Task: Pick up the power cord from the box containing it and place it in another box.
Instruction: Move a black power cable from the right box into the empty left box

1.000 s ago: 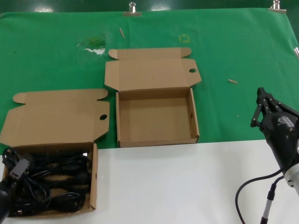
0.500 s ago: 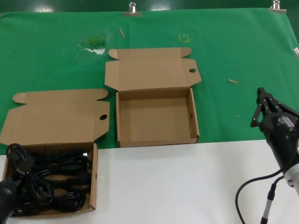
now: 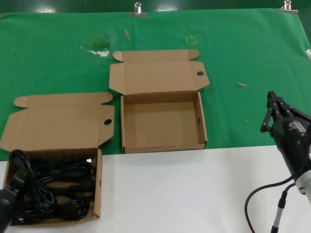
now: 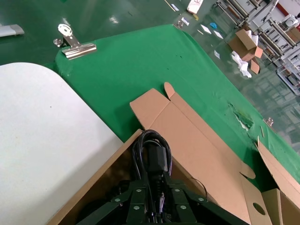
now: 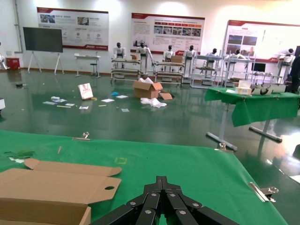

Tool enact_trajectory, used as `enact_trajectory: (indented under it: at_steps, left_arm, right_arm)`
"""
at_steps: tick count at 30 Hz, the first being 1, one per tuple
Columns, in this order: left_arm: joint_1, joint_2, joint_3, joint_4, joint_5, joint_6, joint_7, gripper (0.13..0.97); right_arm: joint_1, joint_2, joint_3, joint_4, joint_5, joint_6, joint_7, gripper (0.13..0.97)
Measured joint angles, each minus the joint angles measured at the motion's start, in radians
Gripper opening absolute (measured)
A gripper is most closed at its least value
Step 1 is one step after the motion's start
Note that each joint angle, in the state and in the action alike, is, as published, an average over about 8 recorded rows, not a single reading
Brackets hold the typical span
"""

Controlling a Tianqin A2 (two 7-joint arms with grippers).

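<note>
The box containing it [image 3: 98, 187] sits at the near left with its lid [image 3: 58, 121] folded back, and black power cord [image 3: 58, 187] fills it. My left gripper [image 3: 10, 188] is at that box's left end, shut on a looped end of the power cord [image 4: 157, 157] with its plug, which rises past the box wall [image 4: 101, 174]. In the left wrist view the left gripper [image 4: 157, 182] clamps the cord just below the plug. Another box [image 3: 201, 121] stands open and empty in the middle, its holed lid [image 5: 56, 185] back. My right gripper [image 3: 271, 97] waits shut at the right, pointing away over the cloth [image 5: 161, 180].
Green cloth [image 3: 58, 63] covers the far half of the table and a white surface [image 3: 184, 194] the near half. Metal clips [image 3: 137, 8] hold the cloth's far edge. Small scraps [image 3: 242, 84] lie on the cloth. A black cable [image 3: 257, 199] hangs by my right arm.
The cord end in my left gripper has shifted a little and its loop now stands more upright at the box's left end. The right arm has not moved.
</note>
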Motion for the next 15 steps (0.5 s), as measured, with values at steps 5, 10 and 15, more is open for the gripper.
enact_trajectory:
  at_steps: [5, 10, 15]
  left_arm:
    - [0.0, -0.002, 0.011, 0.012, 0.0, -0.003, 0.009, 0.207]
    - [0.006, -0.007, 0.021, 0.01, -0.004, -0.002, 0.015, 0.195]
    - [0.016, -0.011, 0.026, 0.002, -0.011, 0.001, 0.015, 0.205]
  right_arm:
    - [0.0, 0.0, 0.0, 0.0, 0.0, 0.0, 0.0, 0.138]
    - [0.0, 0.0, 0.0, 0.0, 0.0, 0.0, 0.0, 0.138]
    - [0.0, 0.0, 0.0, 0.0, 0.0, 0.0, 0.0, 0.138]
